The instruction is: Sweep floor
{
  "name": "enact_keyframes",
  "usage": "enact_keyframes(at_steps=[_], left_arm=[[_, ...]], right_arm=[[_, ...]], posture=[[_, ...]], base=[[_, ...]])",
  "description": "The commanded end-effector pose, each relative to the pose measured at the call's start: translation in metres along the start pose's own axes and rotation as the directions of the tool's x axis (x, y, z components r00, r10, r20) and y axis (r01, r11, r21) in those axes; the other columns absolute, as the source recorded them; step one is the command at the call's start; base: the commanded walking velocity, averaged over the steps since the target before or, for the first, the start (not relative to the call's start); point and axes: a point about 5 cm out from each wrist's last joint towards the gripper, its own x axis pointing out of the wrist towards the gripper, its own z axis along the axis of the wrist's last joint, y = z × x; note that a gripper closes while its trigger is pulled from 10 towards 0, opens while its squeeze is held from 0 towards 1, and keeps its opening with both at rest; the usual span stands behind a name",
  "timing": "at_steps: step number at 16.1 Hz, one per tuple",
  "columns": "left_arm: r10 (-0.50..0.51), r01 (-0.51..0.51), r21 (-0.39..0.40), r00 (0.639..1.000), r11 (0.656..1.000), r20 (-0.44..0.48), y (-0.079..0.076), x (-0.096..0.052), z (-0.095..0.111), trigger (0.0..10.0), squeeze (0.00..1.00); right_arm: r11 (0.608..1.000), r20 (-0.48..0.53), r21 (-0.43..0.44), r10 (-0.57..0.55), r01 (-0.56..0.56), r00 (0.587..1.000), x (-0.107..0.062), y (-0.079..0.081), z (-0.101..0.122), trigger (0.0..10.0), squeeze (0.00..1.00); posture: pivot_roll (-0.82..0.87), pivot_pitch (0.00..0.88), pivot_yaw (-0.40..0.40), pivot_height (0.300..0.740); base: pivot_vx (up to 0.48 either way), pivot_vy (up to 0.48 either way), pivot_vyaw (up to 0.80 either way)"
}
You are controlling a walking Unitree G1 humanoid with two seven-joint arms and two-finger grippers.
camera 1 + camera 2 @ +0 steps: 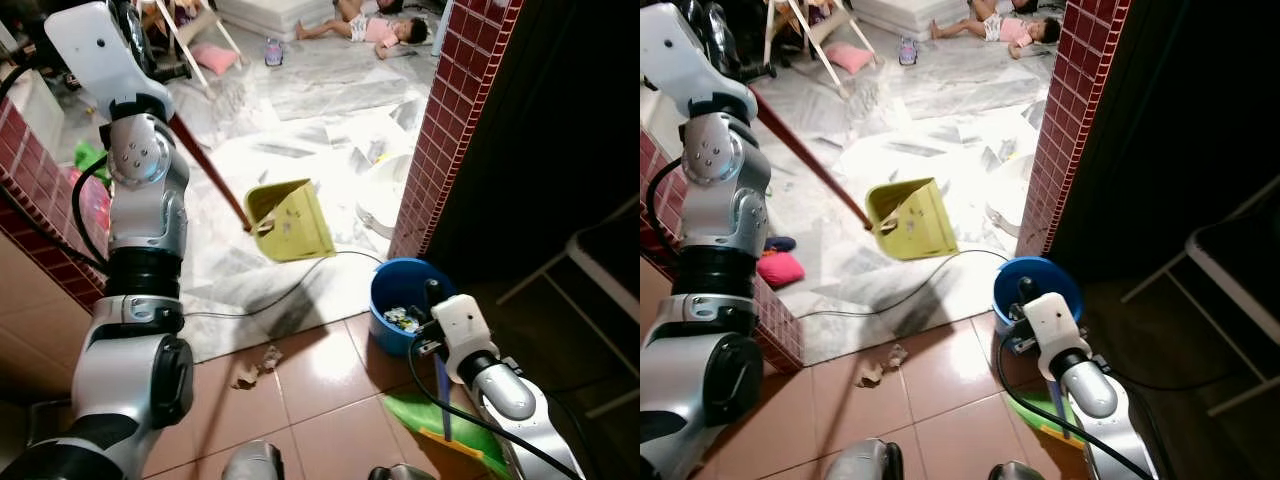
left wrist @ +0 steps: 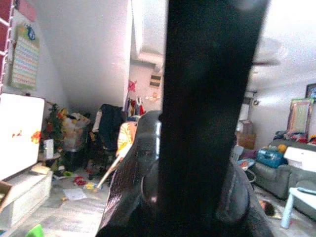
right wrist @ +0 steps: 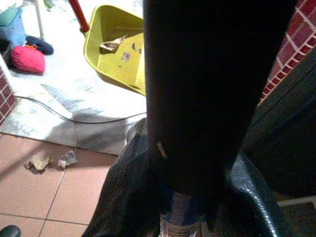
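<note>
Two scraps (image 1: 257, 367) are lying unswept — the left gripper, clamping its handle, is lifting the loaded dustpan (image 1: 290, 221) toward the bucket (image 1: 408, 300).

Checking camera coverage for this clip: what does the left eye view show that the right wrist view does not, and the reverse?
Left eye view alone: the blue bucket holding scraps beside the red-tiled pillar, a person lying on the floor far back, and the left arm raised at the dustpan's red handle. Right wrist view alone: a red cushion and, close up, the blue pole between its dark fingers. Both: the yellow dustpan, the black cable and crumpled scraps on the brown tiles.
</note>
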Motion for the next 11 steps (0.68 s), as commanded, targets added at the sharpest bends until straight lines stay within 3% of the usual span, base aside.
enact_keyframes(at_steps=[1,5,11], left_arm=[[-0.041,0.045,-0.049,0.995,0.998,0.094,-0.012,0.006,0.021,10.0,0.0],[-0.136,0.144,-0.103,0.988,0.984,0.078,-0.04,-0.005,0.01,10.0,0.0],[-0.219,0.229,-0.157,0.973,0.961,0.076,-0.067,-0.01,0.007,10.0,0.0]], right_arm=[[0.999,-0.043,0.016,-0.033,0.034,0.998,-0.002,-0.006,-0.006,10.0,0.0],[0.986,0.023,0.058,-0.156,0.155,0.987,0.007,-0.024,0.016,10.0,0.0],[0.981,0.008,0.088,-0.172,0.171,0.985,-0.004,-0.011,0.014,10.0,0.0]], posture=[[-0.11,0.0,0.094,0.74],[-0.14,0.02,0.123,0.74],[-0.19,0.048,0.159,0.74]], base=[[0.0,0.0,0.0],[0.0,0.0,0.0],[0.0,0.0,0.0]])
